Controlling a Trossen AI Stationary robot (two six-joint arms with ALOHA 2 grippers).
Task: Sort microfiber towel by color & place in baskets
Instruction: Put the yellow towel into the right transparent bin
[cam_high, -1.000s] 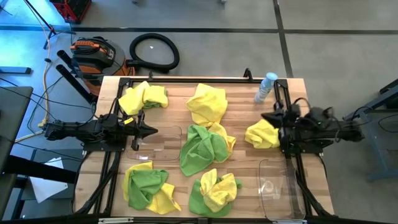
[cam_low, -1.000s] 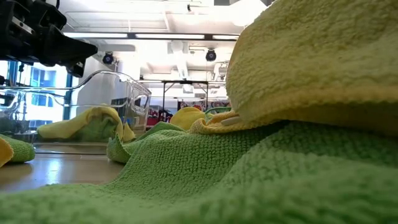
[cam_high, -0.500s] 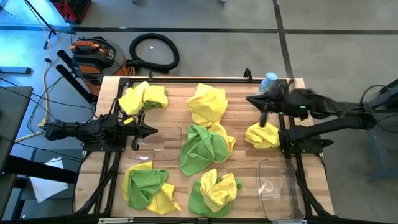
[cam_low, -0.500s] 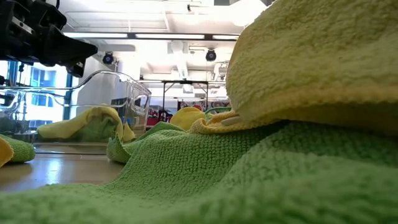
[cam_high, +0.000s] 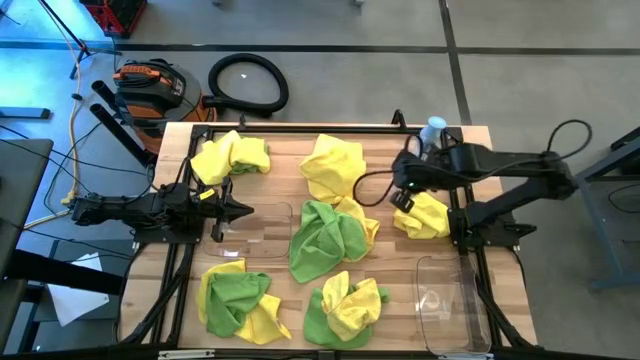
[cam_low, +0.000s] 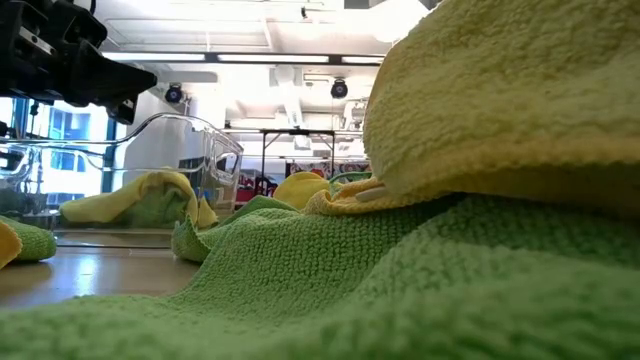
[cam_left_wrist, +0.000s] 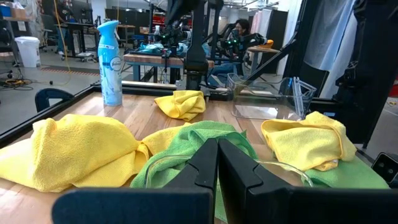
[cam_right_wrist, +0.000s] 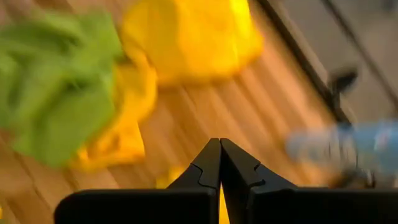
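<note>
Yellow and green microfiber towels lie in crumpled heaps on the wooden table: a yellow one (cam_high: 232, 155) far left, a yellow one (cam_high: 335, 165) far middle, a green one (cam_high: 322, 240) in the middle, mixed heaps (cam_high: 240, 300) (cam_high: 345, 305) near. One yellow towel (cam_high: 422, 215) lies at the right. My right gripper (cam_high: 398, 188) hovers shut just left of it, over bare wood (cam_right_wrist: 219, 149). My left gripper (cam_high: 245, 210) (cam_left_wrist: 217, 146) is shut at the far edge of the left clear basket (cam_high: 255, 232). The right basket (cam_high: 450, 300) stands near right.
A light blue spray bottle (cam_high: 432, 130) (cam_left_wrist: 111, 62) stands at the far right corner, close behind my right arm. Black metal frames (cam_high: 470, 260) run along both table sides. In the low view, towels (cam_low: 450, 200) fill the foreground and a basket (cam_low: 190, 160) shows behind.
My right arm has left its place at the table's right edge, swung up and out toward the far side, then come down toward the table's left, and its shut gripper now points down beside the right yellow towel. The towels have stayed put.
</note>
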